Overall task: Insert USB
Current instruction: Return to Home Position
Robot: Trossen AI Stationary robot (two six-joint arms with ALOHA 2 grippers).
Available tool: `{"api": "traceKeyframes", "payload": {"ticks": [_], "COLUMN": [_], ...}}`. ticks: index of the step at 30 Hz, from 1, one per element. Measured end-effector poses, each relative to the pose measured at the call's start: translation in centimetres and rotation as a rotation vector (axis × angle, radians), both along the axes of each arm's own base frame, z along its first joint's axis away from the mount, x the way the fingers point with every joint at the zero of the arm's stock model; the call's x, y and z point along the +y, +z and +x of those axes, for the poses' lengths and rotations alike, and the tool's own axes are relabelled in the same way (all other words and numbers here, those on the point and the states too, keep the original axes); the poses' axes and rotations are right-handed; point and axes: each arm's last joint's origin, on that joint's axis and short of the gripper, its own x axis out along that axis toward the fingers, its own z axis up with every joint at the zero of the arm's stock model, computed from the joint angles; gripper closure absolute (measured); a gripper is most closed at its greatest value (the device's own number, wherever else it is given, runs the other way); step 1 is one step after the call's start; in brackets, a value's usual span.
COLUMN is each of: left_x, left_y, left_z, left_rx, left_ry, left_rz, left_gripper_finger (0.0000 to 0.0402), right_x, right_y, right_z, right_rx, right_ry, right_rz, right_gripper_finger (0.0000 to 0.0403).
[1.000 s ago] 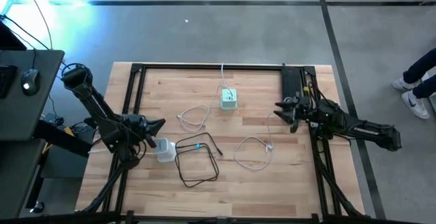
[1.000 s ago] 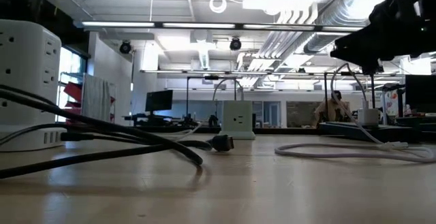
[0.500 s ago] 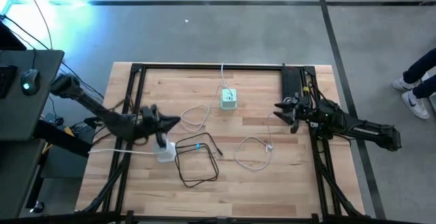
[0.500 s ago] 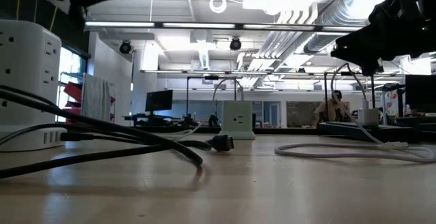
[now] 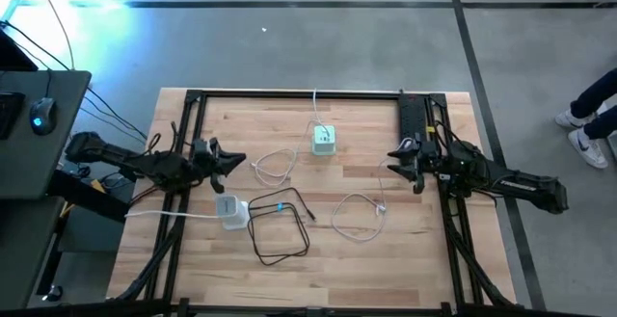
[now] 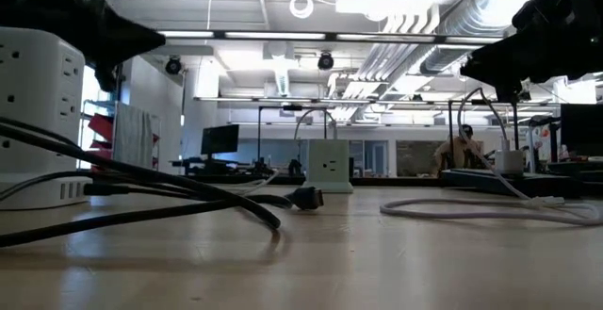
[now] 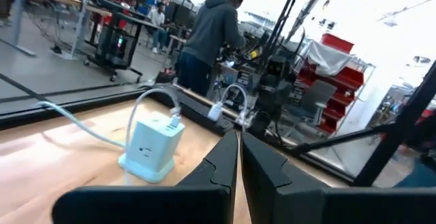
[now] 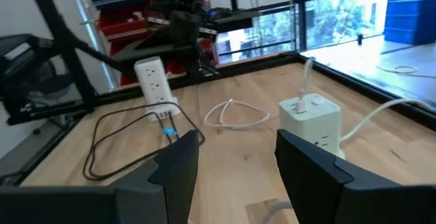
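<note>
A white power tower (image 5: pixel 229 211) stands on the table's left half, with a black cable loop (image 5: pixel 280 228) plugged into it. A pale cube charger (image 5: pixel 323 140) stands near the far middle, also seen as cube charger (image 7: pixel 151 149) and cube charger (image 8: pixel 310 118). One white USB cable (image 5: pixel 275 167) lies coiled between them, and another white cable (image 5: pixel 362 211) lies toward the right. My left gripper (image 5: pixel 234 160) hovers shut, on the far side of the tower and to the left of the coiled cable. My right gripper (image 5: pixel 393 159) hovers open over the right half.
A black frame (image 5: pixel 289 95) runs along the table's far edge and sides. A black plug (image 6: pixel 306 197) lies in the middle. A desk with a mouse (image 5: pixel 39 115) stands off the left edge. A person (image 7: pixel 211 33) is in the room beyond; shoes (image 5: pixel 583 144) show at the right.
My left arm has swung away from the power tower toward the table's far edge, and its gripper now points toward the coiled white cable. In the low view it has come into the picture at the upper left. The tower and cables stay put.
</note>
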Motion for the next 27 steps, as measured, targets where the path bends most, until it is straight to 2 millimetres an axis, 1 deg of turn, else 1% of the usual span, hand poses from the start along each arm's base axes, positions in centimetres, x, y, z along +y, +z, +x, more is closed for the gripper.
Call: {"api": "traceKeyframes", "payload": {"ticks": [5, 8, 10, 12, 14, 17, 20, 27], "left_x": [-0.1, -0.2, -0.2, -0.2, -0.2, -0.2, -0.2, -0.2], "left_y": [-0.1, 0.0, -0.1, -0.3, -0.7, -1.1, -1.4, -1.5], "left_z": [-0.2, -0.2, -0.2, -0.2, -0.2, -0.2, -0.2, -0.2], "left_rx": [0.021, 0.019, 0.033, 0.061, 0.097, 0.14, 0.168, 0.178], "left_ry": [-0.052, -0.072, -0.079, -0.077, -0.076, -0.077, -0.078, -0.078], "left_rz": [0.051, 0.087, 0.105, 0.113, 0.115, 0.124, 0.13, 0.132], "left_gripper_finger": [0.0401, 0.0401, 0.0401, 0.0401, 0.0401, 0.0401, 0.0401, 0.0401], "right_x": [0.0, -0.2, -0.3, -0.4, -0.5, -0.5, -0.5, -0.5], "right_y": [0.1, 0.0, -0.5, -1.1, -1.2, -1.2, -1.2, -1.2], "right_z": [0.0, 0.0, -0.1, -0.2, -0.2, -0.2, -0.2, -0.2], "right_rx": [-0.004, 0.012, 0.065, 0.117, 0.116, 0.106, 0.1, 0.101], "right_ry": [0.0, -0.054, -0.108, -0.169, -0.2, -0.21, -0.213, -0.212], "right_rz": [-0.066, -0.076, -0.057, 0.028, 0.11, 0.178, 0.206, 0.202], "right_gripper_finger": [0.0226, 0.0226, 0.0226, 0.0226, 0.0226, 0.0226, 0.0226, 0.0226]}}
